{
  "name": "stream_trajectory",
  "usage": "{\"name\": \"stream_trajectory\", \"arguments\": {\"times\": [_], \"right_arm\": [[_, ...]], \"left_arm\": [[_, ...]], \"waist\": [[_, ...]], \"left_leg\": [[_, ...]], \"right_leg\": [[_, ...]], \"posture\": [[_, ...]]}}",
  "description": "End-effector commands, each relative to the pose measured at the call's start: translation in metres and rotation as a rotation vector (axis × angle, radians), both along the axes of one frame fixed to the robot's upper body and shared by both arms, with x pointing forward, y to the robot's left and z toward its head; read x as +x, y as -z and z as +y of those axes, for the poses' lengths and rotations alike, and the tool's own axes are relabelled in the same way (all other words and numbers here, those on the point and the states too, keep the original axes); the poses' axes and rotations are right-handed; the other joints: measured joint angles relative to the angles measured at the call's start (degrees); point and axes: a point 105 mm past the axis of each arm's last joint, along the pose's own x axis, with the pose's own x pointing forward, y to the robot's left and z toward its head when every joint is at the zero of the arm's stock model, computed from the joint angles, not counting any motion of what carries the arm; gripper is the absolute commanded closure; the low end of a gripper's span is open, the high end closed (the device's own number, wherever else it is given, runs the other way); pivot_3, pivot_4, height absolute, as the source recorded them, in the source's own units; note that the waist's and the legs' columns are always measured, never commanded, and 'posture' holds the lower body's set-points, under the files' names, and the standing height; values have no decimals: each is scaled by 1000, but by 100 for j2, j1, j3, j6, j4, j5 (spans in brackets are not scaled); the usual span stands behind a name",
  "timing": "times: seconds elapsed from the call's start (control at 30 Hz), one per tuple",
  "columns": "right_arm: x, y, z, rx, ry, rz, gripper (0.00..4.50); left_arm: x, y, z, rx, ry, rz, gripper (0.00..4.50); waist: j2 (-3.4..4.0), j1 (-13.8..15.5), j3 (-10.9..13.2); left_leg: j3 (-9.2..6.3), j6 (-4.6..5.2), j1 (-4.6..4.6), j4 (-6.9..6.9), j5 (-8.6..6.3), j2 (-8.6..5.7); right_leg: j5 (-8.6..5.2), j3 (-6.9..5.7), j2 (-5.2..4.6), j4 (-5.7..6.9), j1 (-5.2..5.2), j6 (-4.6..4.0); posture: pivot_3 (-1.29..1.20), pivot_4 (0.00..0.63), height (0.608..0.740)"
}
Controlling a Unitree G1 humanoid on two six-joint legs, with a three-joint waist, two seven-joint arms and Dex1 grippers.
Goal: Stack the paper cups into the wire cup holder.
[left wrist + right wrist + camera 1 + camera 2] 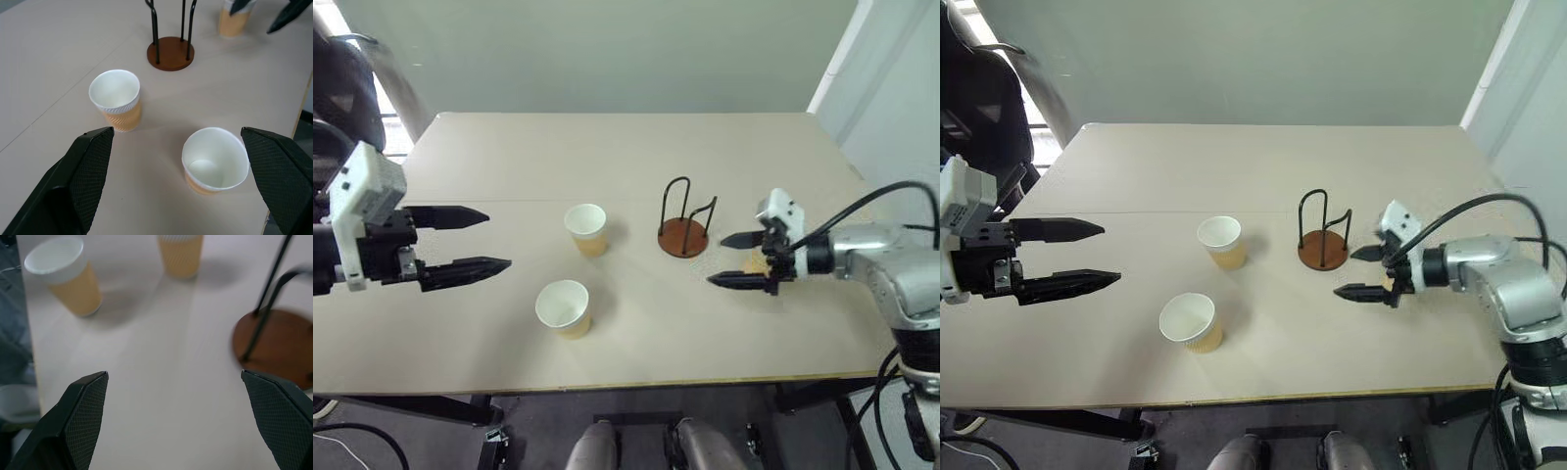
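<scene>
Cups first: two stand upright and apart at mid-frame in the head view, one (586,228) just left of the holder (684,227), the other (564,307) nearer the lower edge. A third (234,19) stands by the right gripper (740,260), largely hidden behind it in the head view, so whether a finger touches it is hard to say. Both grippers have their fingers spread wide and hold nothing; the left gripper (472,240) hangs at the left of the frame, well apart from the cups. The step in hand looks like a first pick: bring the right gripper's open fingers around the holder's brown base, then close on it below the wire loops, which stand empty. The table (607,157) is pale beige with a faint seam across it; a plain grey-green wall stands behind, and a dark chair (347,83) sits at the upper left.
</scene>
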Motion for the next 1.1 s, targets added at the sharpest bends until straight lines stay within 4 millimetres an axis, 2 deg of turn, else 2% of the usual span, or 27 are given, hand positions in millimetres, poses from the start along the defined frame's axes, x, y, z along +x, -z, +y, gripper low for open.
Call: {"name": "stream_trajectory", "arguments": {"times": [0.03, 0.27, 0.43, 0.63, 0.97, 1.07, 1.1], "right_arm": [[14, -3, 11, 11, 85, -32, 0], [42, 5, 23, 16, 241, -43, 0], [53, 10, 27, 15, 296, -52, 0], [68, 4, 34, 47, 351, -98, 0], [79, -13, 46, 87, 365, -179, 0], [80, -12, 46, 84, 365, -183, 608], [80, -12, 46, 81, 368, -186, 944]], "left_arm": [[-4, -10, -1, 32, 1, -59, 47], [-5, -6, 1, 34, -15, -57, 47], [-6, -5, 2, 37, -24, -59, 47], [-8, -4, 3, 42, -34, -61, 47], [-10, -3, 4, 49, -44, -59, 47], [-10, -4, 4, 50, -46, -61, 0], [-10, -3, 4, 51, -47, -61, 0]], "waist": [[-1, -14, 0], [-5, -15, -2], [-8, 12, -3], [-8, 8, -3], [-8, 8, -4], [-9, 11, -4], [-9, 11, -4]], "left_leg": [[0, 0, 1, 0, 0, 0], [-1, 3, 1, 1, 3, 0], [-2, 0, -2, 0, 1, 0], [-1, -3, -7, -4, -2, 1], [-1, -7, -14, -5, -4, 1], [-2, -9, -16, -5, -6, 1], [-2, -10, -18, -5, -6, 1]], "right_leg": [[0, 0, 0, 1, 0, 0], [3, 0, 0, 6, -6, -3], [3, 0, 0, 6, -9, -4], [5, 0, 0, 8, -18, -8], [7, 0, 0, 10, -27, -13], [6, -1, 0, 10, -29, -13], [6, -1, 0, 10, -29, -13]], "posture": [[0, 150, 740], [0, 150, 740], [0, 150, 740], [0, 150, 740], [0, 150, 740], [0, 150, 740], [0, 150, 740]]}}
